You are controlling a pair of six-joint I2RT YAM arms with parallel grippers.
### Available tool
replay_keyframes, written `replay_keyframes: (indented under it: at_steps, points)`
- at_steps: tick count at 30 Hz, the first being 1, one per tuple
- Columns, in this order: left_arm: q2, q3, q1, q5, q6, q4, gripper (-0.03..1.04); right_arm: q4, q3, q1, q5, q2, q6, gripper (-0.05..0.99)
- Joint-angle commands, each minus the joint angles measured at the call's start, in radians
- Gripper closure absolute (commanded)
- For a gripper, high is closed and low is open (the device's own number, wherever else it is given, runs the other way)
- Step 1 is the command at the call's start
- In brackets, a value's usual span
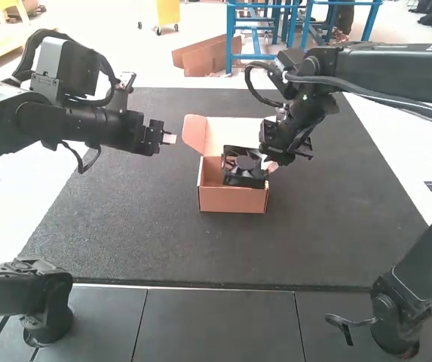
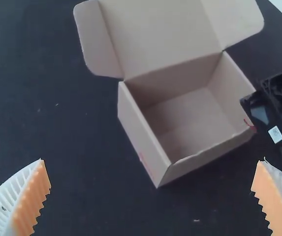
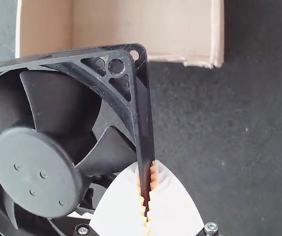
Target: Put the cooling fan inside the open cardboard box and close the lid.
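Just beside the open box point(image 1: 233, 198), right claw point(image 3: 146, 189) grips fan point(image 3: 38, 167).

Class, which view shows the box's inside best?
Left wrist view: it looks into the open box, floor bare. High view: its front, fan at its rim. Right wrist view: a cardboard panel.

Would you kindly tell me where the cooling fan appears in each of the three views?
High view: cooling fan tilted over the cardboard box opening, at the right gripper.
Left wrist view: fan just outside the box's wall.
Right wrist view: fan frame clamped in the right gripper.
Shared landmark: the cardboard box.
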Motion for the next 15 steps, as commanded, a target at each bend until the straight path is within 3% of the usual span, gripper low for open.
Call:
replay_keyframes:
  at_steps: [1, 15]
  points:
    - [-0.019, -0.016, -0.007, -0.002, -0.003, 0.003, 0.04, 0.007, 0.082, 0.010, 0.015, 0.039, -0.005, 0.94]
    - [-0.019, -0.016, -0.007, -0.002, -0.003, 0.002, 0.04, 0.026, 0.207, -0.001, 0.043, 0.250, -0.051, 0.95]
